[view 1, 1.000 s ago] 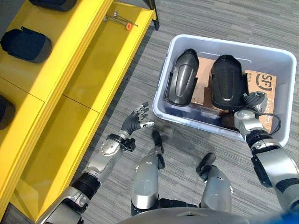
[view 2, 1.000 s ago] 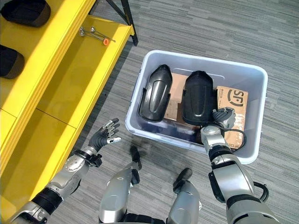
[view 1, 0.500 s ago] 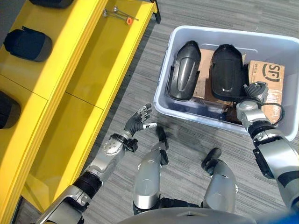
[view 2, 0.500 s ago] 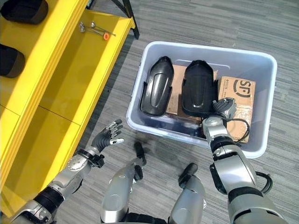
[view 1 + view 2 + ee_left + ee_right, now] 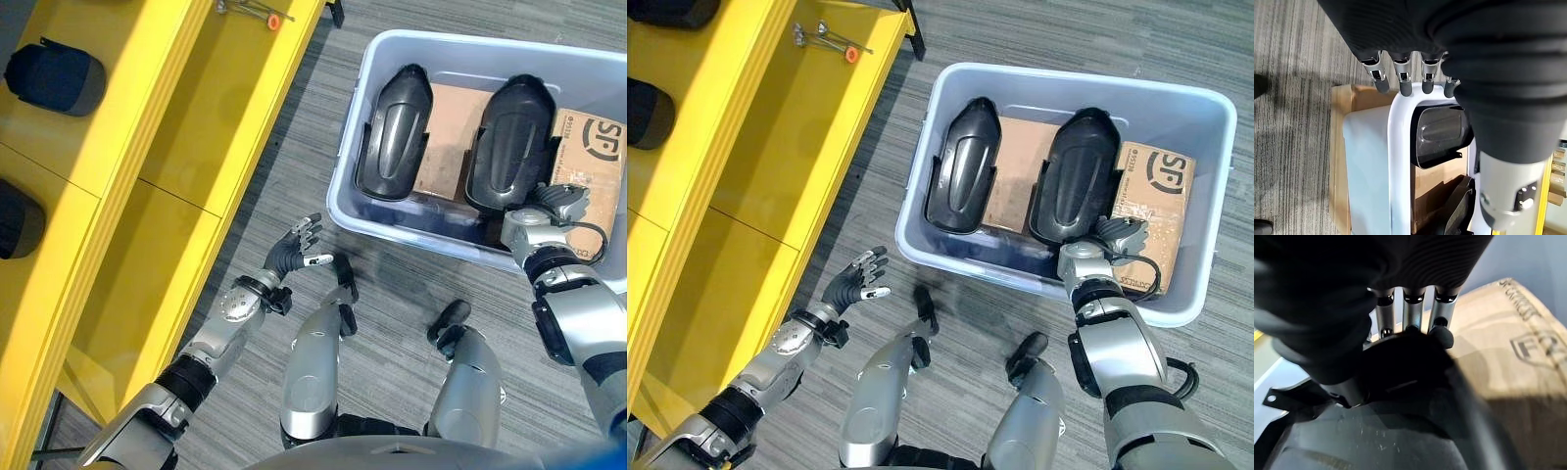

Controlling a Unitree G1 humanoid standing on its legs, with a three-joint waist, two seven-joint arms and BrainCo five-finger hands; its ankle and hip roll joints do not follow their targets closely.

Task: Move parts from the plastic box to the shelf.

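Two black moulded shell parts (image 5: 392, 132) (image 5: 514, 142) are seen lying side by side in the pale plastic box (image 5: 921, 176).
The right hand (image 5: 1117, 240) is gripping one part's near end; the left hand (image 5: 294, 253) is held open above grey floor (image 5: 294, 137), beside the yellow shelf (image 5: 147, 147).

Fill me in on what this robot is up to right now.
The robot stands over a plastic box on the floor that holds two black parts lying on cardboard. Its right hand is down inside the box at the near end of the right-hand part, fingers closed around its edge, holding it. The left-hand part lies untouched. The left hand hovers open above the floor between the box and the yellow shelf, where other dark parts already sit.
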